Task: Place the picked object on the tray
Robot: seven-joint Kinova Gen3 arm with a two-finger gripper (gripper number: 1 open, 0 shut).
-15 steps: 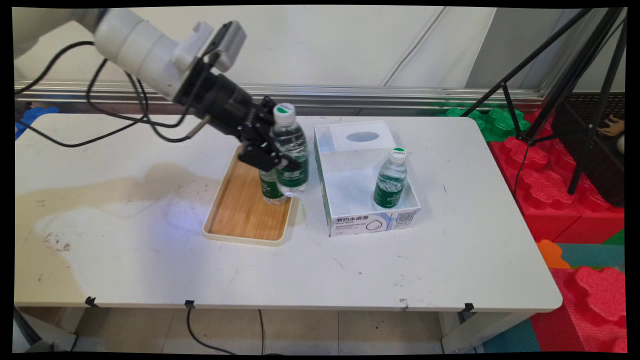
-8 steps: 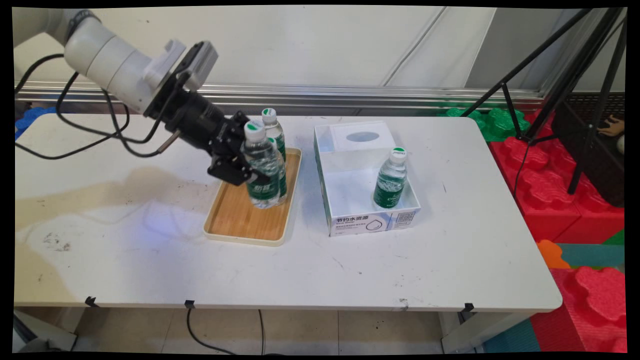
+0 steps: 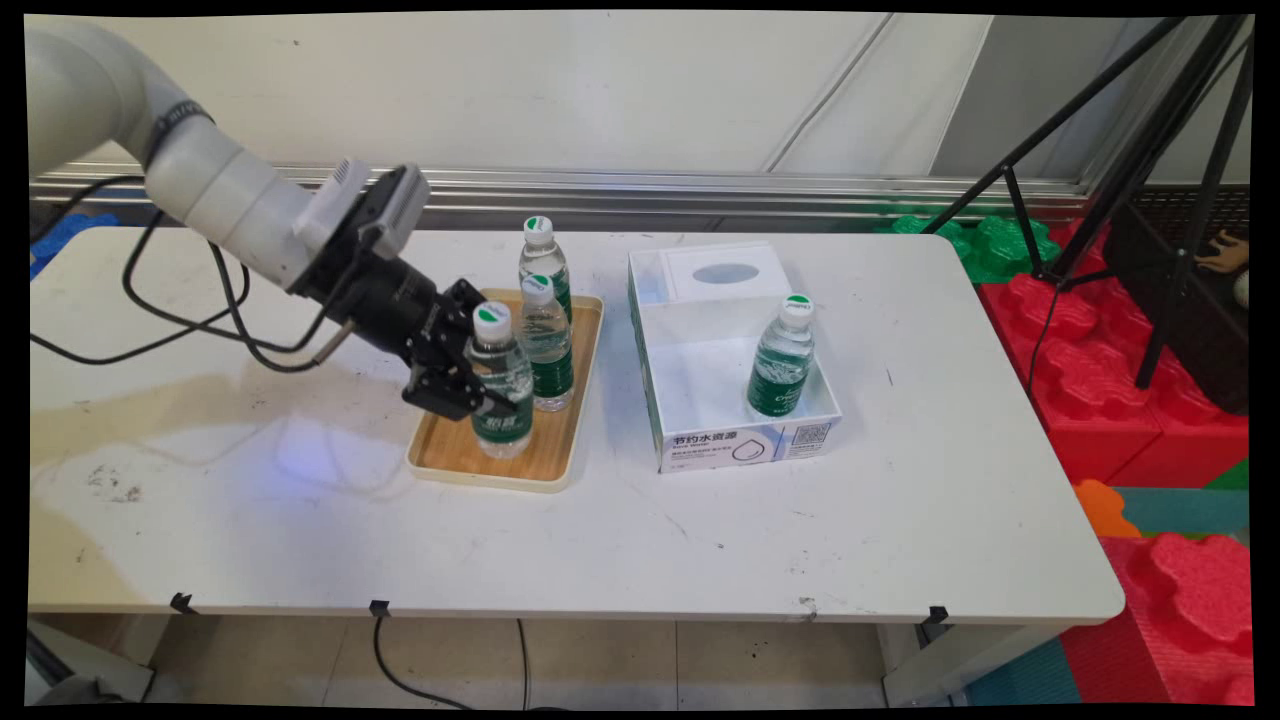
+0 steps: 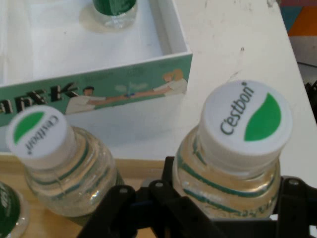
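Observation:
My gripper (image 3: 492, 398) is shut on a clear water bottle (image 3: 502, 385) with a green label and a white cap. I hold it upright at the near end of the wooden tray (image 3: 455, 455); whether its base touches the tray is unclear. Two more bottles stand on the tray behind it, one (image 3: 547, 347) close by and one (image 3: 541, 262) at the far end. In the hand view the held bottle (image 4: 241, 144) sits between my fingers (image 4: 292, 198), and the neighbouring bottle (image 4: 57, 156) is to its left.
A white and green open box (image 3: 745, 440) stands right of the tray with another bottle (image 3: 781, 358) inside; the box wall (image 4: 99, 94) shows in the hand view. Black tripod legs (image 3: 1150, 200) and red foam blocks (image 3: 1130, 400) lie beyond the table's right edge.
The gripper has carried the bottle down and to the left, from above the tray's far right side to its near end. The two bottles on the tray have come out from behind it.

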